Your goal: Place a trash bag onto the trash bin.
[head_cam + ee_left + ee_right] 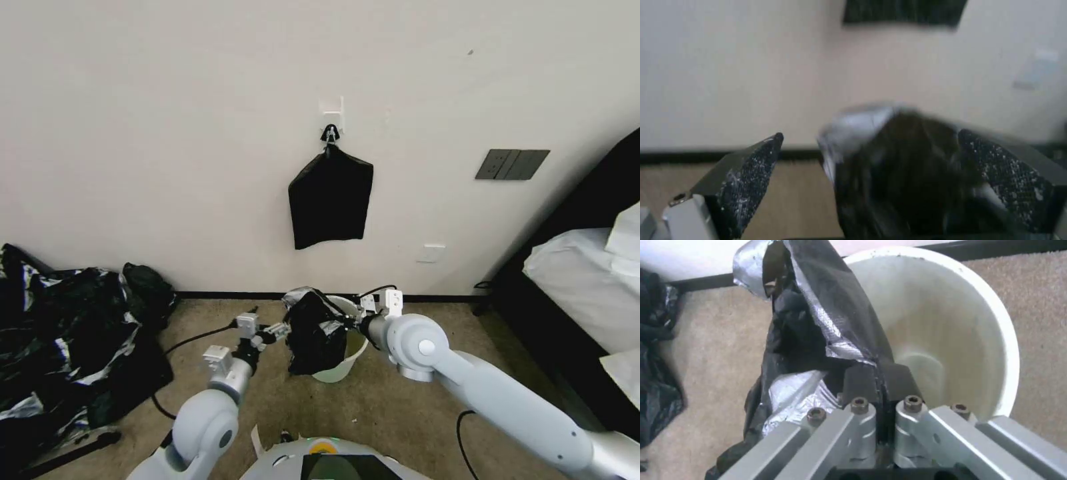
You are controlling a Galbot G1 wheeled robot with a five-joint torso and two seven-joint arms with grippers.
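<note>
Right gripper (pixel 882 380) clamped on the bag's edge, over the bin.

My right fingers pinch the trash bag (pixel 818 326) at the trash bin (pixel 960 323) rim, the bag draped outside. My left gripper (pixel 871 173) stands spread, the bag ahead of its pads. No writing I can read.

My arms are pale grey-white rounded shells with round joint caps, black cables run off both beside the trash bin (pixel 343 360), my right gripper (pixel 880 380) has silver bars, hex-socket screws, black pads, and my left gripper (pixel 871 186) has black speckled pads.
</note>
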